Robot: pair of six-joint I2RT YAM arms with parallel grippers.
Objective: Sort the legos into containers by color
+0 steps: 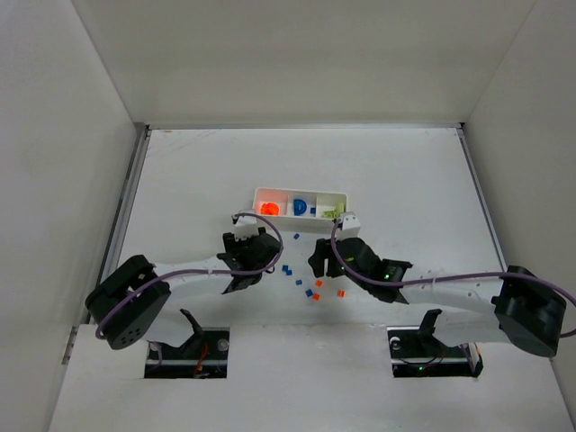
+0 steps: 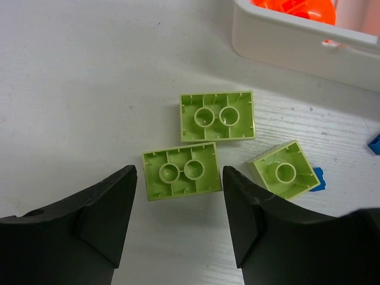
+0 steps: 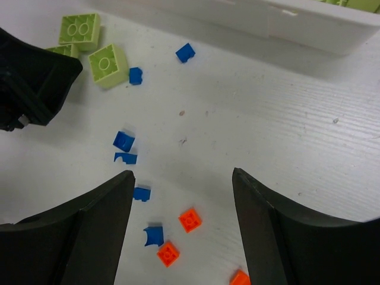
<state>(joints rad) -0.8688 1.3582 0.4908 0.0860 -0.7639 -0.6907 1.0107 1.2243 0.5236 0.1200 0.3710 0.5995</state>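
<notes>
Bright, even overhead light, white table [image 1: 405, 171] mildly washed out, faint soft shadows beside the green bricks [image 2: 217, 116], wrist views sharp, dark fingers [image 2: 95, 225] showing little detail.

White left arm [image 1: 198, 284] and right arm [image 1: 454, 292], black joints [image 1: 130, 306] and wedge-shaped fingers [image 2: 101, 225], lilac cables [image 1: 184, 274]; green lights [image 1: 389, 265] at four o'clock.

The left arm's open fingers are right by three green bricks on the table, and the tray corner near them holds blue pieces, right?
Not quite: the left wrist view shows orange pieces, not blue, in that tray corner. The rest holds: the left fingers are open, beside three green bricks on the table.
</notes>
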